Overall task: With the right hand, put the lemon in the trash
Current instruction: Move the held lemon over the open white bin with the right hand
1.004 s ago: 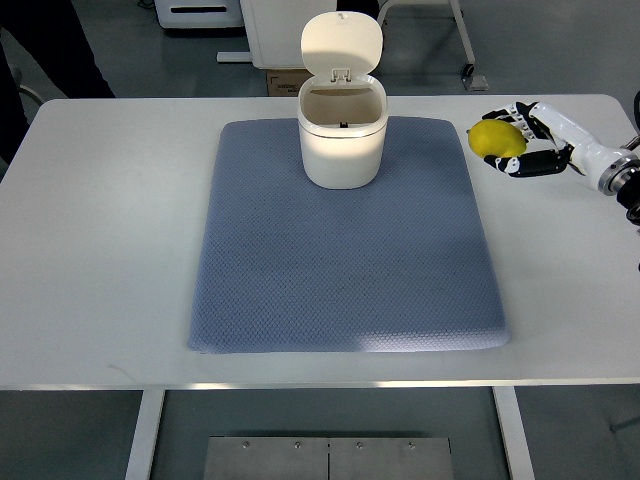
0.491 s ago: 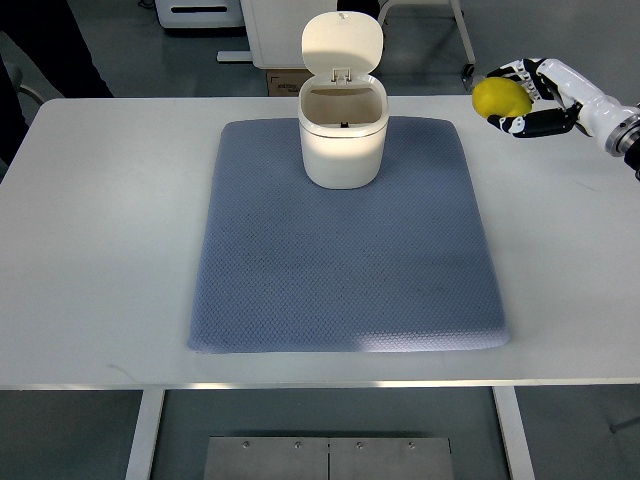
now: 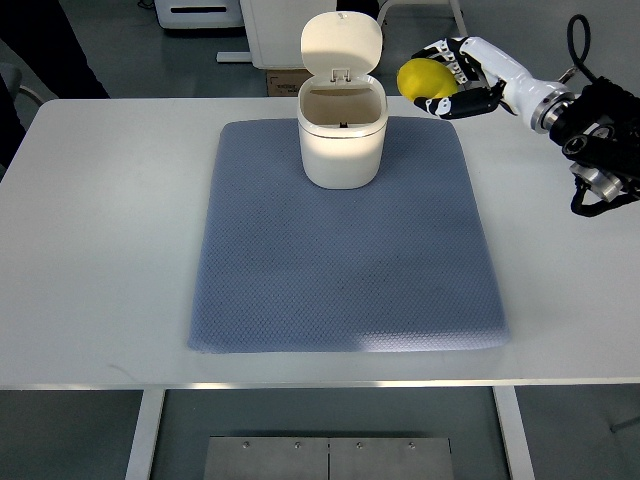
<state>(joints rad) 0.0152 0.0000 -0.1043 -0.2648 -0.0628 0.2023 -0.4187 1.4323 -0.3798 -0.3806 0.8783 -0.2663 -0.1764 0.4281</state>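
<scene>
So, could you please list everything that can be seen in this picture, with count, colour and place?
trash can: one, cream white, lid open and standing upright, at the far middle of the mat
mat: one, blue-grey, in the middle of the table
table: one, white, fills most of the view
lemon: one, yellow, held in the air to the right of the trash can's open lid
cabinet: one, white, on the floor behind the table
person: one, in dark clothes, at the far left corner
right hand: one, white and black, closed on the lemon, its arm coming from the right edge
</scene>
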